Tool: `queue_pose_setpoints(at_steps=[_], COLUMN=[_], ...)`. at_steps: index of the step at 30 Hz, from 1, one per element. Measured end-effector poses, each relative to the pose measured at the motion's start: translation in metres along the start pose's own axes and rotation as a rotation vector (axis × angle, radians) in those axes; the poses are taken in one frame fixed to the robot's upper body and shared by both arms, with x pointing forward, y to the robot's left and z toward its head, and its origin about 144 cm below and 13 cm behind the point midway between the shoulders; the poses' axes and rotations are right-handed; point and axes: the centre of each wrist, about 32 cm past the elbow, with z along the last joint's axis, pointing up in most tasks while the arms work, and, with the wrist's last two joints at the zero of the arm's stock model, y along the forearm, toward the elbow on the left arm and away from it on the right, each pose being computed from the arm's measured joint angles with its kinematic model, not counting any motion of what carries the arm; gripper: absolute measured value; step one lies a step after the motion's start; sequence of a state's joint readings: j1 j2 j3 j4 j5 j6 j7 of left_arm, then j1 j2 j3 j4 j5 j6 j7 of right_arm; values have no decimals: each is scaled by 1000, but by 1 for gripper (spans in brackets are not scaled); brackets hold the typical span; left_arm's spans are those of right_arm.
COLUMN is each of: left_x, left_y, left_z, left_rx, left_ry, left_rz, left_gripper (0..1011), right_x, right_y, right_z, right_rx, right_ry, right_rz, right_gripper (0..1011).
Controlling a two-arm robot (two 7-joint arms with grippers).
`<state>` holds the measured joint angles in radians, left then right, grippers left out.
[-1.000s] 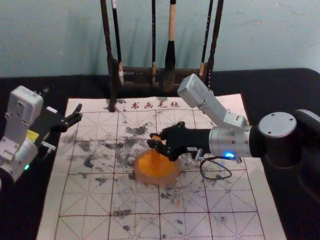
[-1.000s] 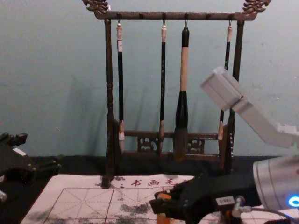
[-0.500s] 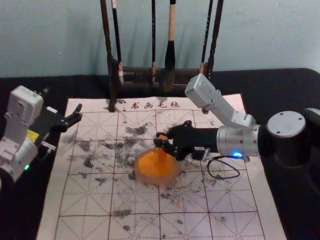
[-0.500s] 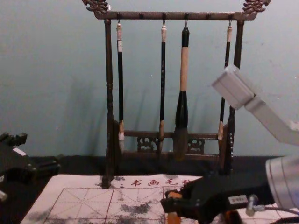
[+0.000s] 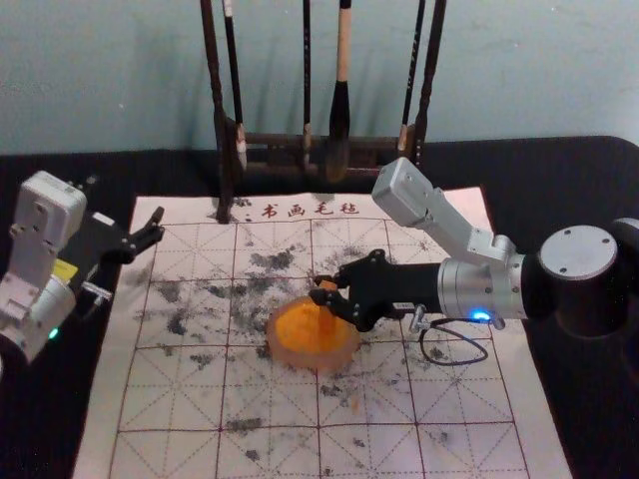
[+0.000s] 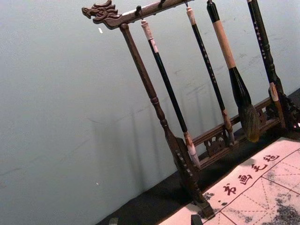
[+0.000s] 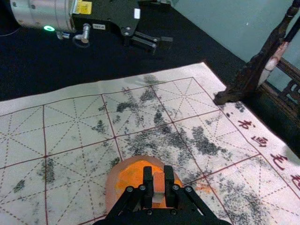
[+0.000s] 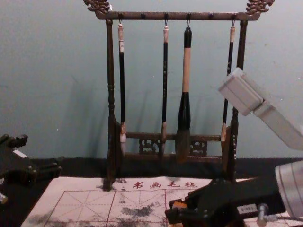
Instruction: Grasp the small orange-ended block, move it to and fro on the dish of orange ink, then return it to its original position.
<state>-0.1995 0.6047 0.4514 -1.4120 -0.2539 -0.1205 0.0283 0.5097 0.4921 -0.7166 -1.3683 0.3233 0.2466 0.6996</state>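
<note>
My right gripper (image 5: 326, 290) is shut on the orange block (image 5: 327, 321), held upright over the right part of the dish of orange ink (image 5: 283, 355). Whether its lower end touches the ink, I cannot tell. Seen in the right wrist view, the block (image 7: 159, 182) is pinched between both fingertips of that gripper (image 7: 159, 188), with the dish (image 7: 112, 186) beneath. In the chest view the block (image 8: 179, 205) shows at the fingertips. My left gripper (image 5: 154, 227) is parked at the mat's upper left corner; the left wrist view has this gripper (image 6: 154, 220) open, its tips far apart.
The ink-spotted, gridded mat (image 5: 180, 399) lies under the dish on a black table (image 5: 569, 180). Behind it stands a dark wooden rack (image 8: 110, 94) with several hanging brushes, the thickest (image 8: 184, 109) right of the middle. The rack's left foot rests on the mat's far edge.
My right gripper has carried the block a little to the right over the dish, then slightly nearer the robot. The dish and my left gripper have stayed put.
</note>
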Motion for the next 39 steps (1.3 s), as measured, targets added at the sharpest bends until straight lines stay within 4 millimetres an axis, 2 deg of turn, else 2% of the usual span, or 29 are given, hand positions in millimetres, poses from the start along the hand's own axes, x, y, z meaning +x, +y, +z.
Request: queue_pose_setpoints(at_steps=[21,39], left_x=[0,0], left_y=[0,0], left_z=[0,0], left_rx=[0,0], left_ry=[0,0], left_rz=[0,0], left_gripper=[1001,1001], right_x=[-10,-7], right_y=[8,24], right_z=[3,8], right_rx=[14,10], right_ry=[16,65], right_rz=[50,13], right_gripper=[124,124])
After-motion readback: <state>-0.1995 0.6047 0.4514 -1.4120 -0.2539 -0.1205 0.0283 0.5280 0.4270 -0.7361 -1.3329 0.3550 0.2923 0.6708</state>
